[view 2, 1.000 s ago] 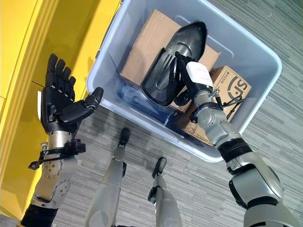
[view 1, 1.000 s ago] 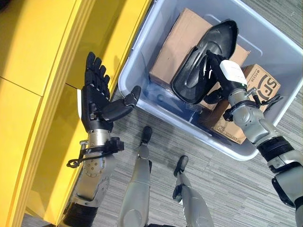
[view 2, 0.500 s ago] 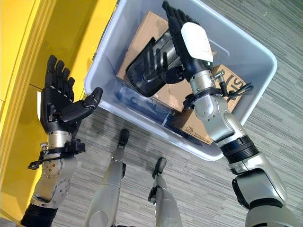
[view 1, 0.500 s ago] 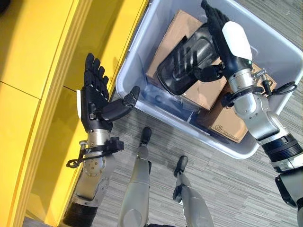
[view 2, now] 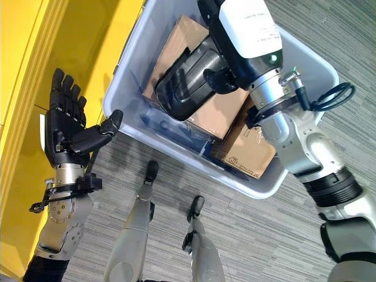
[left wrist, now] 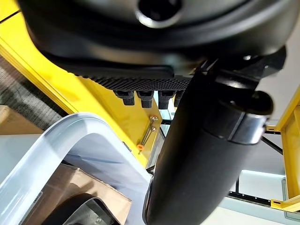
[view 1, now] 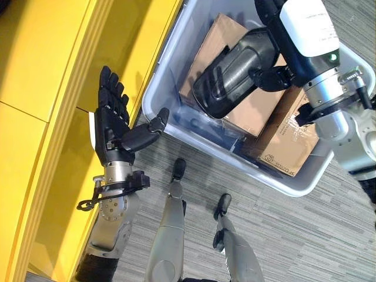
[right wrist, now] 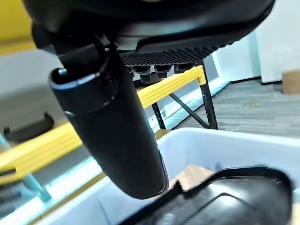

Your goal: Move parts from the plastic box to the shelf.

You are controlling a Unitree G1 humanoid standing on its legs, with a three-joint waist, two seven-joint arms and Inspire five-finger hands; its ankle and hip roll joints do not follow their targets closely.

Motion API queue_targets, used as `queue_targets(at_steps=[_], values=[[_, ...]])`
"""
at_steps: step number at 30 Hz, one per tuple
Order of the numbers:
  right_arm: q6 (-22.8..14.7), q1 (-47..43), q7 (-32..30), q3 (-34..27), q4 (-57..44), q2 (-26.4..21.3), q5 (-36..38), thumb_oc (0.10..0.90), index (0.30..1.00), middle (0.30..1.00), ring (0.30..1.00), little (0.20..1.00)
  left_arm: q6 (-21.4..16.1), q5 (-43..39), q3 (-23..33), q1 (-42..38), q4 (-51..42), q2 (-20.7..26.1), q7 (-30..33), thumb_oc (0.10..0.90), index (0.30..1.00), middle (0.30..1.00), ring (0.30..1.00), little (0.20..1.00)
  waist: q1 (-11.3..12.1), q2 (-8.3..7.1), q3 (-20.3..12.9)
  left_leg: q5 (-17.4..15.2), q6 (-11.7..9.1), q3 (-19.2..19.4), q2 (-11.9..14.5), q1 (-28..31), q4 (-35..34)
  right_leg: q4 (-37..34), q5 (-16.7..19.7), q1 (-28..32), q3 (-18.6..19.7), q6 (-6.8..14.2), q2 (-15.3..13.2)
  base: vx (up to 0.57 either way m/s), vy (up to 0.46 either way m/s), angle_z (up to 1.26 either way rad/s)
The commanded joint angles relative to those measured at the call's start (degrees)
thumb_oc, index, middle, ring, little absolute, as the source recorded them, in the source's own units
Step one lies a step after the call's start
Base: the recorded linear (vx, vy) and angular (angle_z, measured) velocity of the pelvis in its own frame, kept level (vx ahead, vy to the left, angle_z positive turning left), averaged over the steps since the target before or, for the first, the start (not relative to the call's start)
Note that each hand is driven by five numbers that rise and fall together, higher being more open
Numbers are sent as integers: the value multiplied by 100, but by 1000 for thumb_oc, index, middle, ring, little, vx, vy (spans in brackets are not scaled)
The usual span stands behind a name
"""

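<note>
The right hand (view 1: pixel 294 41) is empty, held open above one black moulded part (view 1: pixel 235 79), its thumb and fingers spread clear of the part. The part lies inside the plastic box (view 1: pixel 170 76), on top of the cardboard.

Two cardboard boxes lie in the plastic box: a larger one (view 1: pixel 220 35) toward the shelf side, partly covered by the black part, and a smaller printed one (view 1: pixel 288 141) just beside it, toward the box's right-hand end. Some dark bluish contents show low in the box beneath the part, too unclear to name.

The left hand (view 1: pixel 114 126) is held up between the yellow shelf (view 1: pixel 53 70) and the plastic box, empty, palm facing up, fingers straight and thumb stretched toward the box's rim.

The plastic box stands on the grey striped floor (view 1: pixel 294 235), close against the yellow shelf.
</note>
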Motion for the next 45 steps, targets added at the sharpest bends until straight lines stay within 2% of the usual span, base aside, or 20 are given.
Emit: queue_targets(at_steps=[1, 6, 16, 18, 29, 38, 41, 45], values=[[-377, -484, -15, -52, -609, -318, -72, 900, 1000, 1000, 1000, 1000, -414, 300, 380, 282, -1132, 338, -105, 900, 1000, 1000, 1000, 1000, -150, -340, -358, -47, -129, 233, 181, -360, 234, -11, -649, 1352, 20, 129, -238, 0, 0, 0], [-428, -452, 270, 225, -590, -656, 14, 900, 1000, 1000, 1000, 1000, -413, 250, 391, 373, -1150, 355, -179, 900, 1000, 1000, 1000, 1000, -145, -358, -363, -39, -128, 244, 220, -340, 243, -11, -656, 1368, 44, 131, -227, -7, -7, -4], [-438, -157, 327, 151, -356, -527, 112, 900, 1000, 1000, 1000, 1000, -431, 229, 369, 365, -1097, 301, -186, 900, 1000, 1000, 1000, 1000, -165, -314, -334, -34, -123, 276, 235, -321, 256, -11, -669, 1397, 63, 110, -223, -6, -3, -3], [-412, -297, 292, 354, -176, -551, -274, 900, 1000, 1000, 1000, 1000, -443, 230, 349, 365, -1106, 333, -188, 900, 1000, 1000, 1000, 1000, -114, -301, -317, -28, -120, 280, 223, -340, 253, -11, -677, 1381, 62, 109, -222, 0, 0, 0], [-336, -1252, 201, 1284, 602, -257, -847, 900, 1000, 1000, 1000, 1000, -533, 278, 312, 301, -1119, 343, -119, 900, 1000, 1000, 1000, 1000, -6, -179, -169, 21, -120, 276, 146, -469, 232, -11, -662, 1274, 47, 114, -239, 0, 0, 0], [-320, -1801, 195, 1748, 841, -271, -1199, 900, 1000, 1000, 1000, 1000, -600, 200, 260, 282, -1094, 325, -136, 900, 1000, 1000, 1000, 1000, 40, -36, -12, 69, -142, 300, 80, -656, 221, -11, -658, 1138, 8, 124, -269, 0, 0, 0], [-304, -1825, 179, 1788, 933, -246, -1233, 900, 1000, 1000, 1000, 1000, -608, 183, 214, 233, -1086, 315, -143, 900, 1000, 1000, 1000, 1000, 29, 14, -12, 42, -146, 317, 57, -764, 294, -11, -662, 1093, -2, 123, -275, 25, -10, 4], [-297, -1614, 138, 1554, 793, -262, -1204, 900, 1000, 1000, 1000, 1000, -603, 179, 201, 227, -1076, 292, -130, 900, 1000, 1000, 1000, 1000, -7, 55, -12, 4, -141, 315, 29, -897, 369, -11, -673, 1031, -28, 121, -282, 24, -15, 3]])
